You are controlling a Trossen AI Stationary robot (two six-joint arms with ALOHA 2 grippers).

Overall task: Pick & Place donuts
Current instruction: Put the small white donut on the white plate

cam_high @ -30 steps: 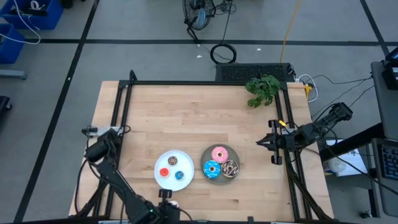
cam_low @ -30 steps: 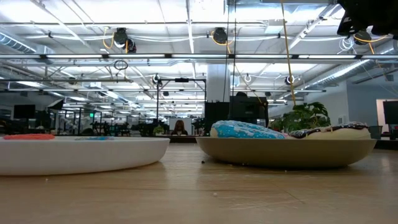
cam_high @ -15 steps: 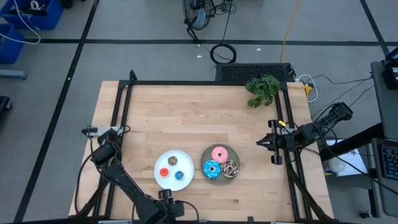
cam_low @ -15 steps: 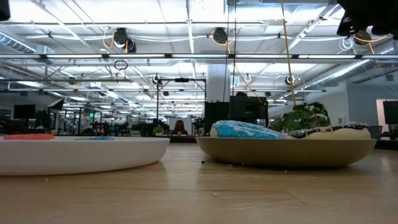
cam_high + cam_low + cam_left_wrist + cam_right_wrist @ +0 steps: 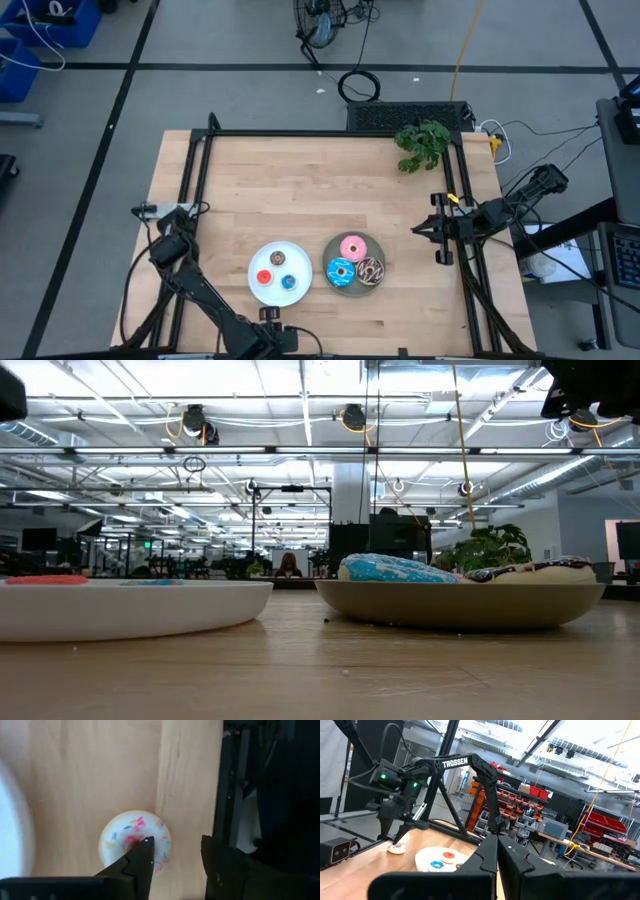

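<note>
Left gripper [image 5: 172,855] above the white donut [image 5: 135,841]

Its fingers are apart, holding nothing. Only the wrist view shows the sprinkles.

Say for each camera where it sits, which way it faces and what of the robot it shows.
High: overhead, facing down; both arms, round white plate.
Low: table height, facing level; round grey plate, no tool clearly.
Left wrist: above the table edge; left tool open over a white sprinkled toy donut.
Right wrist: faces across; shut right tool, left arm, same donut.
</note>
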